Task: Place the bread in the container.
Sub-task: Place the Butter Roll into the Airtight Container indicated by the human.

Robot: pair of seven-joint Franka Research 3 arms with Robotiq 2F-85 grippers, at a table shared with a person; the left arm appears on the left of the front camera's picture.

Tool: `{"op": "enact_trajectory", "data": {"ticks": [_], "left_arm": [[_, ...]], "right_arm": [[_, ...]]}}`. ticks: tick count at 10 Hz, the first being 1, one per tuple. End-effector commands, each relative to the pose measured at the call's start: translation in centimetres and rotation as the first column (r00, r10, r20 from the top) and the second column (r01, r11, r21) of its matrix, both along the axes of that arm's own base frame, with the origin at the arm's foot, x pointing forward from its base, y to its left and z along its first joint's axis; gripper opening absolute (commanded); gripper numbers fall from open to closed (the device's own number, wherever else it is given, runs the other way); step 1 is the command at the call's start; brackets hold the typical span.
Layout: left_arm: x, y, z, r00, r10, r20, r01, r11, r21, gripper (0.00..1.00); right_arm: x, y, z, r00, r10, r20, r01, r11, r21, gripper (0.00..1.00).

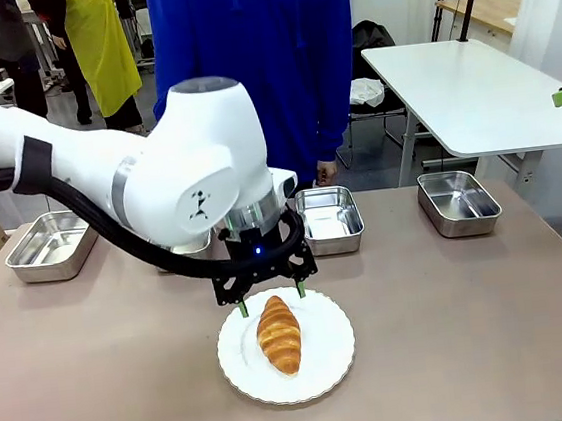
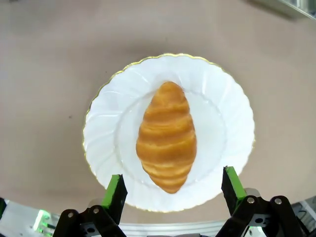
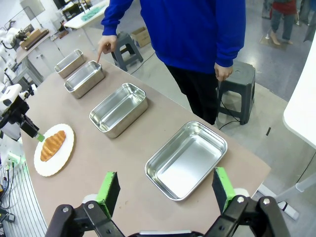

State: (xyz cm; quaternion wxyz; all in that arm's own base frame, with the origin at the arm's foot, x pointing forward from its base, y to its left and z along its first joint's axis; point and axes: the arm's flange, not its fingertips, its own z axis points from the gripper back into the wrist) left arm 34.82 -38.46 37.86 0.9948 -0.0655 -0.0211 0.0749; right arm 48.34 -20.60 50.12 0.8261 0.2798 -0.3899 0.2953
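The table [image 1: 455, 333] carried everything, with the person [image 3: 187, 29] in blue at its far side. In the front view my left arm [image 1: 156, 173] reached in across the middle and hid most of one tray. Four trays [image 3: 118, 109] sat in a row along the far edge. The person's finger [image 3: 101, 49] pointed down at the container [image 3: 85, 78], second from my left (so I took that one as the target).

The plate [image 1: 327, 361] lay nearer me, well apart from the trays, and the bread [image 1: 279, 334] lay untouched on its middle. The left gripper [image 1: 270, 300] hung above the bread's far end. Its jaws were wide apart and set across the loaf's width, so I judged a straight descent would bring the pads to either flank. The right gripper [image 3: 165, 189] was also spread and empty, hovering by the rightmost tray [image 3: 185, 160], out of the way.
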Motion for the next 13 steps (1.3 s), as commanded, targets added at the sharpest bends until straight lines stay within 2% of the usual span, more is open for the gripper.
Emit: {"op": "enact_trajectory", "data": {"ticks": [1,5,11,12,13], "left_arm": [[-0.5,-0.4,-2.2,0.998,0.027,0.05,-0.029,0.999,0.033,1.0],[-1.1,-1.3,-4.9,0.999,-0.004,0.044,0.001,0.999,0.051,1.0],[-0.8,-2.7,-6.2,0.999,0.011,0.051,-0.016,0.995,0.098,1.0],[-0.7,-2.7,-6.3,0.998,0.015,0.056,-0.02,0.995,0.1,0.84],[-0.7,-2.7,-6.4,0.998,0.018,0.052,-0.023,0.995,0.102,0.81]], "right_arm": [[0.0,0.1,0.1,1.0,0.003,0.004,-0.003,1.0,0.003,1.0],[0.0,0.1,0.1,1.0,0.003,0.004,-0.003,1.0,0.003,1.0],[0.0,0.1,0.1,1.0,0.003,0.004,-0.003,1.0,0.003,1.0],[0.0,0.1,0.1,1.0,0.003,0.004,-0.003,1.0,0.003,1.0],[0.0,0.1,0.1,1.0,0.003,0.004,-0.003,1.0,0.003,1.0]]}}
